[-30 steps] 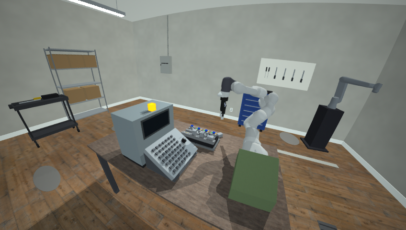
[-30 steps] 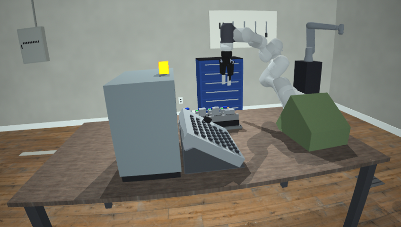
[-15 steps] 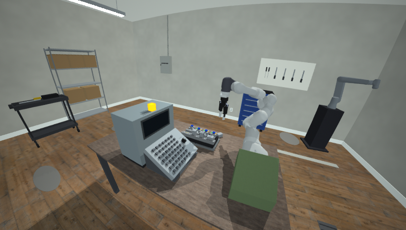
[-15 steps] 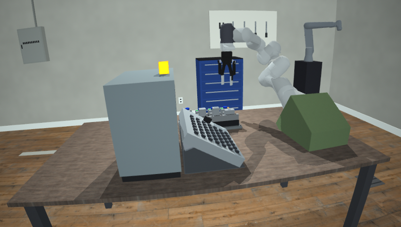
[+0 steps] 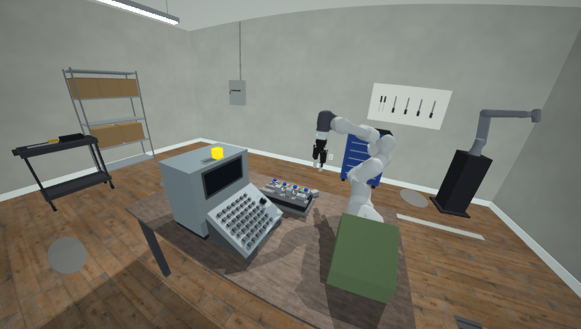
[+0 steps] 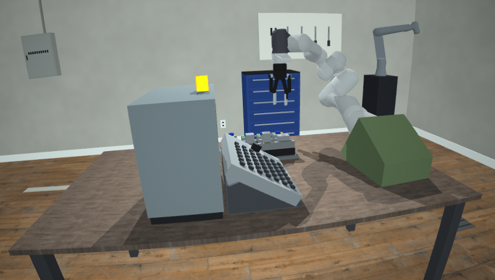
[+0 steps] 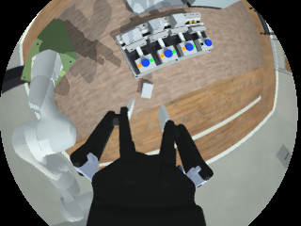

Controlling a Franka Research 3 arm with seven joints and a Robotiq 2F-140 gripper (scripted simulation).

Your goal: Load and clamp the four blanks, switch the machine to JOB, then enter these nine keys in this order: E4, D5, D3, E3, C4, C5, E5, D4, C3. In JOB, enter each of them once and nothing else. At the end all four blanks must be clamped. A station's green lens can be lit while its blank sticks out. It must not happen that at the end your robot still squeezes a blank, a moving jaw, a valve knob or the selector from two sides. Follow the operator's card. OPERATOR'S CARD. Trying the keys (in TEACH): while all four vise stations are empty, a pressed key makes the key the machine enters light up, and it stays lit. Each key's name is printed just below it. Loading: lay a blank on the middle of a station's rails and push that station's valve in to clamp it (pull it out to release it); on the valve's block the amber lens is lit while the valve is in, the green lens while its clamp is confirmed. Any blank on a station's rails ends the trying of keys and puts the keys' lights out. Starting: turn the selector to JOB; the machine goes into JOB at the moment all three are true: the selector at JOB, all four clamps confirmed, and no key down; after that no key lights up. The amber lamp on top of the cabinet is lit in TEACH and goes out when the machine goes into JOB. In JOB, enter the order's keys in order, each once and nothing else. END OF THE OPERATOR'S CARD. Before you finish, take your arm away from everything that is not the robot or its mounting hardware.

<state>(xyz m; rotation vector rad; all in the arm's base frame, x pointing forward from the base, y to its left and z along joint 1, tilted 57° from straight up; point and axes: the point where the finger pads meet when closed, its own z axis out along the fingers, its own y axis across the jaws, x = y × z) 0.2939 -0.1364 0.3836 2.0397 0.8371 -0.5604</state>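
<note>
The vise bank (image 5: 290, 203) (image 6: 278, 151) has several blue valve knobs. In the wrist view, amber and green lenses look lit beside three knobs; those at the far-right knob (image 7: 208, 42) are unclear. Which stations hold blanks is unclear. A pale loose blank (image 7: 147, 89) (image 5: 314, 192) lies just outside the bank's end. My gripper (image 5: 318, 167) (image 6: 280, 102) (image 7: 146, 106) is partly open and empty, high above the table. The keyboard (image 5: 246, 220) (image 6: 261, 165) shows no clearly lit key. The selector (image 5: 262, 201) (image 6: 256, 147) has an unreadable setting. The amber lamp (image 5: 217, 153) (image 6: 202, 83) is lit.
The grey cabinet (image 5: 183, 191) (image 6: 177, 156) stands behind the keyboard. A green block (image 5: 362, 256) (image 6: 399, 149) (image 7: 63, 40) stands near the arm's base. A blue drawer cabinet (image 5: 352, 158) (image 6: 257, 121) stands beyond the table.
</note>
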